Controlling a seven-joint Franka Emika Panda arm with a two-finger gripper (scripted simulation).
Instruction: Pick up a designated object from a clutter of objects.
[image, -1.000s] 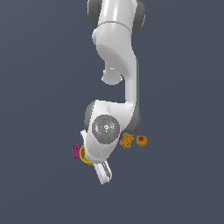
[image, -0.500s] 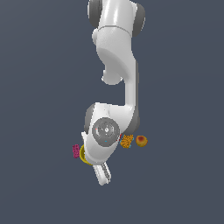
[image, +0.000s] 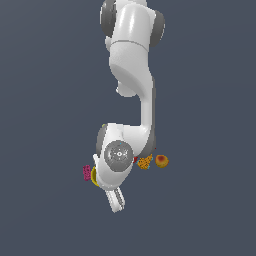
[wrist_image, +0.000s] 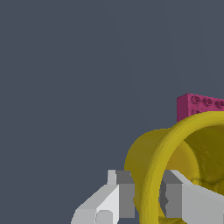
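Observation:
The yellow cup (wrist_image: 162, 143) with a rolled rim fills the lower right of the wrist view. Its wall stands between my two fingers (wrist_image: 126, 197), one outside and one inside the rim. My gripper (wrist_image: 148, 205) is shut on the wall. In the exterior view only a sliver of the cup (image: 94, 176) shows beside the white hand, and the gripper (image: 116, 204) points down toward the view's lower edge. A pink studded block (wrist_image: 199, 105) lies just behind the cup and also shows in the exterior view (image: 87, 172).
An orange dotted block (image: 145, 162) and a peach-like fruit (image: 161, 160) lie on the exterior view's right of the hand. A trace of red (image: 135, 159) shows at the hand's edge. The arm hides the other items. The ground is plain dark grey.
The hand has shifted slightly and the fingers sit a little lower in the exterior view. Less of the yellow cup shows beside the hand. The other items have not moved.

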